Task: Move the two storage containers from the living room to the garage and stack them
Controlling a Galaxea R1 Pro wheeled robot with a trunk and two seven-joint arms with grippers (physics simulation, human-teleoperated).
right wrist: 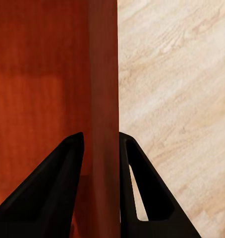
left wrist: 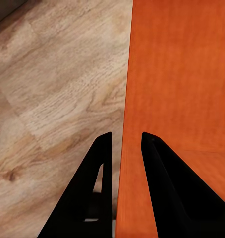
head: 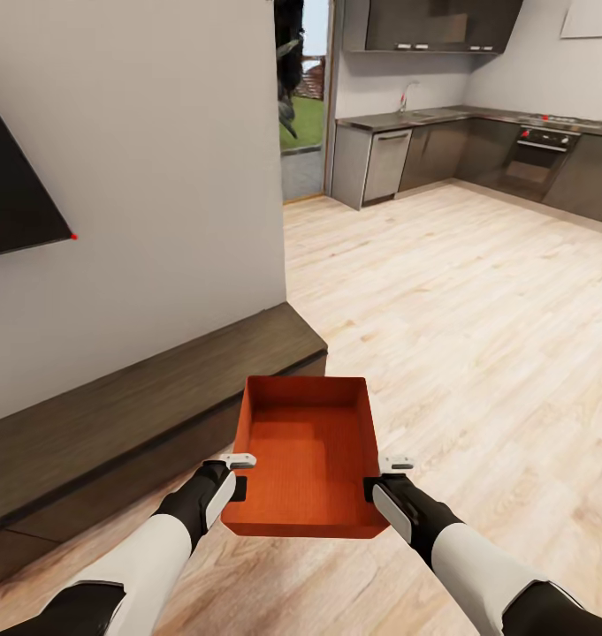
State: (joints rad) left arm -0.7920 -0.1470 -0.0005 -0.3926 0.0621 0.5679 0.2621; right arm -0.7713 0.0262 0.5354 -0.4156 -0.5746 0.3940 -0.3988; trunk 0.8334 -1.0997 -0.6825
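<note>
One orange-red storage container [head: 308, 455], open-topped and empty, hangs in front of me above the light wood plank floor [head: 442, 300] of the living room. My left gripper [head: 239, 474] is shut on its left wall, and my right gripper [head: 380, 477] is shut on its right wall. In the left wrist view the black fingers [left wrist: 164, 191] straddle the orange wall [left wrist: 125, 148]. The right wrist view shows the same grip, with one finger [right wrist: 48, 193] inside the bin and the wall [right wrist: 103, 124] between the two.
A long dark low cabinet [head: 115, 415] runs along the white wall [head: 159, 159] at my left, under a wall TV [head: 13, 190]. Ahead, the plank floor leads to a kitchen [head: 477, 150] with dark counters and a doorway [head: 302, 106] to the outside.
</note>
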